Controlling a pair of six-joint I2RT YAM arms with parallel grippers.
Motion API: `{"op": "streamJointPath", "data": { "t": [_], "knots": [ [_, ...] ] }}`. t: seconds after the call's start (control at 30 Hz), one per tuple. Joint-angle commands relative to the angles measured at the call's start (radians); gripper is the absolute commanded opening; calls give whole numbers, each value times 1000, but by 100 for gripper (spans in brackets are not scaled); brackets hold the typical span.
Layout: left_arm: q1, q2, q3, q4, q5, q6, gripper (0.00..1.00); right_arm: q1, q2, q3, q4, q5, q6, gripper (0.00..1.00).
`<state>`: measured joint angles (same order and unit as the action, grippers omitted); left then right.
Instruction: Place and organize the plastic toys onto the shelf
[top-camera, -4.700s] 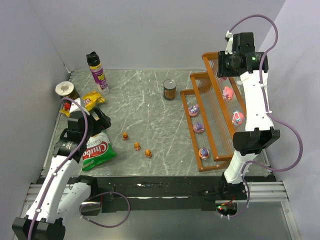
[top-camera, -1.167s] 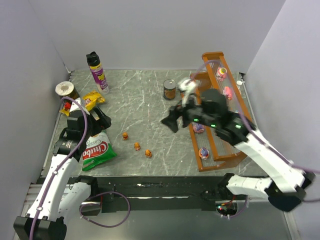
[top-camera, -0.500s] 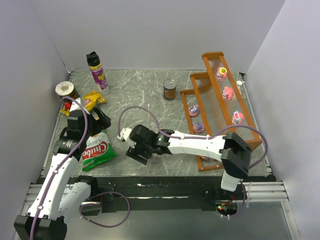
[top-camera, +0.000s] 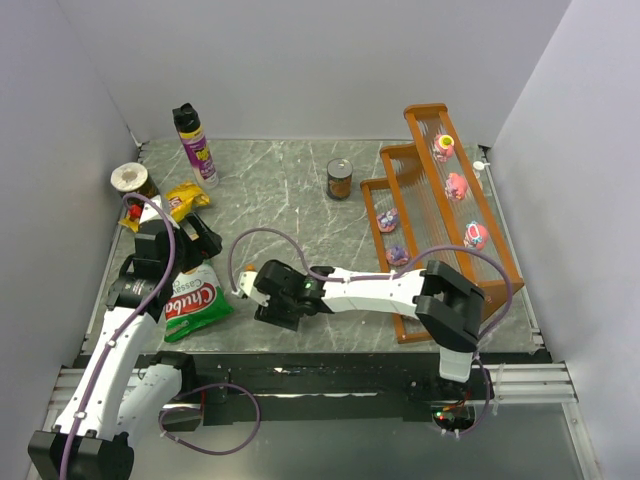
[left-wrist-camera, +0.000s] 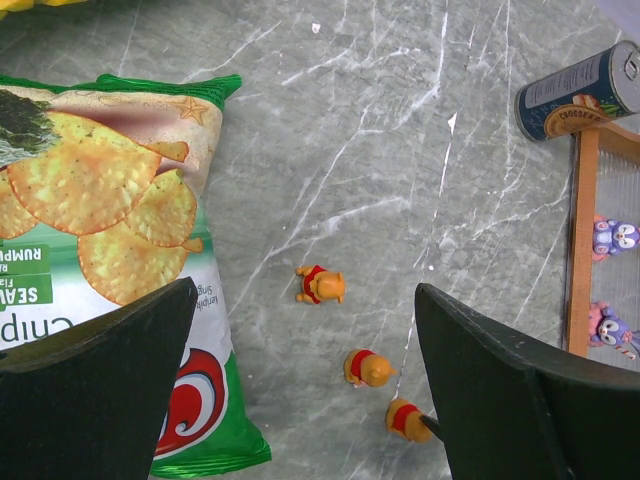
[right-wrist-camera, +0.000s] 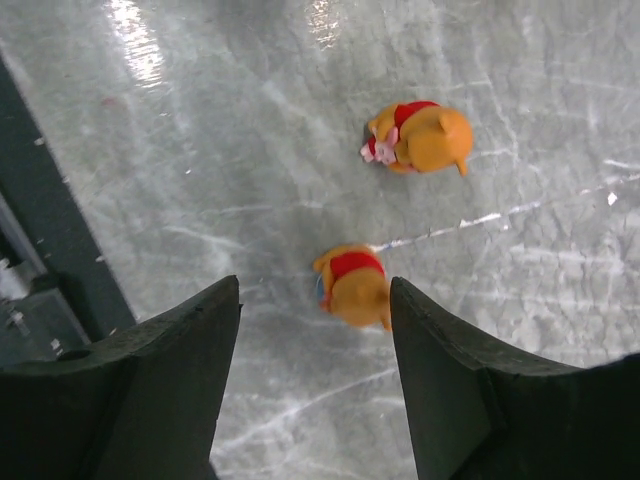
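Orange figurines (left-wrist-camera: 320, 285): three, lay loose on table, near centre.
Pink figurines (top-camera: 456, 185): three, stood in row on top tier of shelf (top-camera: 425, 112), far right.
Purple figurines (top-camera: 388, 221): two showed on lower tier, left of pink row; near part of that tier was hidden by right arm (top-camera: 380, 288).
Shelf: one, three tiers.
Tin can (top-camera: 340, 180): one, far centre.
Spray can (top-camera: 195, 145): one, far left.
Snack bags: two, green bag (top-camera: 195, 300) near left, yellow bag (top-camera: 186, 199) farther left.
Round-lidded jar (top-camera: 129, 178): one, far left.
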<state>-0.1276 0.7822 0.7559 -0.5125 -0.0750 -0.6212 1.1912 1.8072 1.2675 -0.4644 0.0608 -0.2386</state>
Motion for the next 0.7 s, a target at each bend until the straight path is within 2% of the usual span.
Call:
{"op": "streamJointPath", "data": {
  "t": [0.0, 0.33, 0.67],
  "knots": [
    [6, -12, 13, 32, 4, 8, 96, -7, 40, 27, 44, 34, -27, 67],
    [6, -11, 13, 32, 6, 9, 96, -47, 26, -8, 24, 48, -7, 63],
    [6, -12, 11, 32, 7, 9, 96, -59, 34, -17, 0, 53, 30, 52]
  ]
}}
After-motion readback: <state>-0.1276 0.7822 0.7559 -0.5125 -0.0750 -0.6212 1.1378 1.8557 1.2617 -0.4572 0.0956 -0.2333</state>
